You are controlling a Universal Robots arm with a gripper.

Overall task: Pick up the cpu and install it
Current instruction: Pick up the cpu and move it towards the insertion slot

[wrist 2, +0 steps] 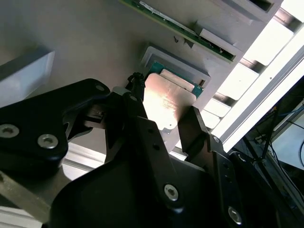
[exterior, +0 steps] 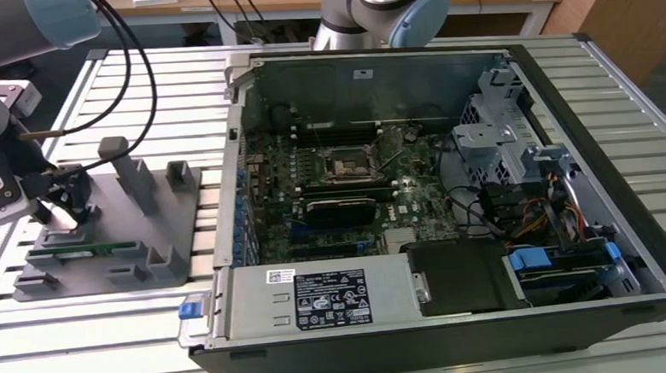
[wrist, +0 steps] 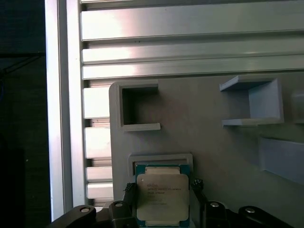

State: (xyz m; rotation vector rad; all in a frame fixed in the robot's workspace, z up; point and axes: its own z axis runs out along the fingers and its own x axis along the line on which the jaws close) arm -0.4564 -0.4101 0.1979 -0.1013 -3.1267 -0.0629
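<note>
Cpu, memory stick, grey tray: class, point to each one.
cpu (wrist: 162, 195): first wrist view, middle of its silver top plate.
memory stick (exterior: 82, 248): exterior view, its green edge.
grey tray (wrist: 204, 142): first wrist view, bare floor.

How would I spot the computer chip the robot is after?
Find the grey tray on the exterior view's left of the open computer. In a shallow square pocket near its edge lies the chip: small, flat, square, silver-topped, unlike the long green memory stick nearby.

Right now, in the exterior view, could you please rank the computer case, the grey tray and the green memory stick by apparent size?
Largest to smallest:
1. computer case
2. grey tray
3. green memory stick
</note>
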